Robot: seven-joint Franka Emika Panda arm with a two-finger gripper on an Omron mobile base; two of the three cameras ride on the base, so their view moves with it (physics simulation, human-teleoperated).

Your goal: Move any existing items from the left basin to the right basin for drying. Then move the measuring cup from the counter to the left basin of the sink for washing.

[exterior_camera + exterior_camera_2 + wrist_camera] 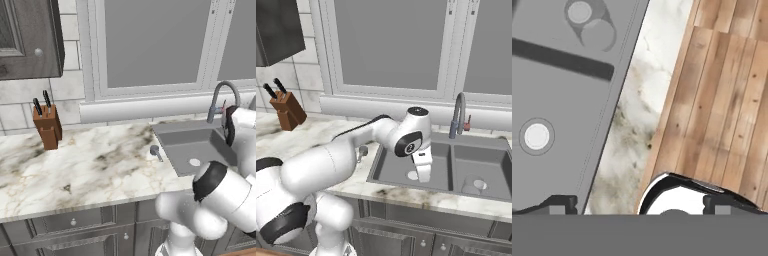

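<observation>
Hand view shows the claw (640, 205) with its tips spread wide apart and holding nothing, hanging over the sink's front edge. In the right base view it hangs over the left basin (401, 167). The see-through round item (474, 184) sits in the right basin (491, 165). The measuring cup (155, 151) lies on the counter (90, 165), just left of the sink (167, 131).

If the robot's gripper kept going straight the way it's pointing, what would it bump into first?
Probably the counter. The gripper points down, fingers open, at the marble strip along the front of the left basin. Depth is hard to judge, so it might hit the basin's rim instead.
</observation>
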